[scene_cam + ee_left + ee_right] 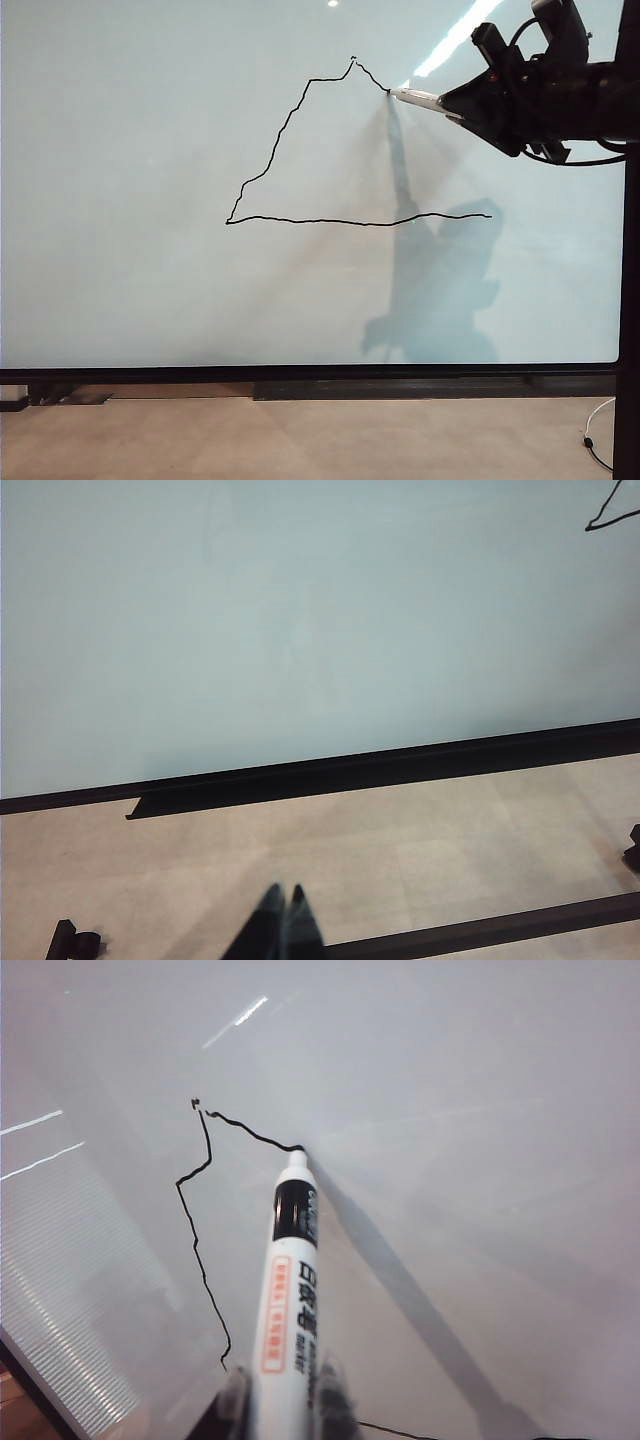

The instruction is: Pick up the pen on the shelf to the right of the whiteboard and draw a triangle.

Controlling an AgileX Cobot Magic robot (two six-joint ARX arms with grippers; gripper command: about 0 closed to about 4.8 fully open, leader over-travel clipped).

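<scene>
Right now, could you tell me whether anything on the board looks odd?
The thin black triangle outline on the glossy pale whiteboard is wobbly and unfinished: its right side is missing below the slim white pen in the right gripper. Nothing looks damaged.

Below the board we are seeing a beige floor, running the full width of the exterior view. A long black ledge (pixel 390 389) is lying flat against its far edge. A thin white cable (pixel 598 425) with a dark end is curling over the floor near the right edge. A black upright post (pixel 628 300) is standing at the far right. In the left wrist view, a black strip (pixel 480 932) is crossing the floor, and a small black bracket (pixel 72 942) is sitting near one corner.
</scene>
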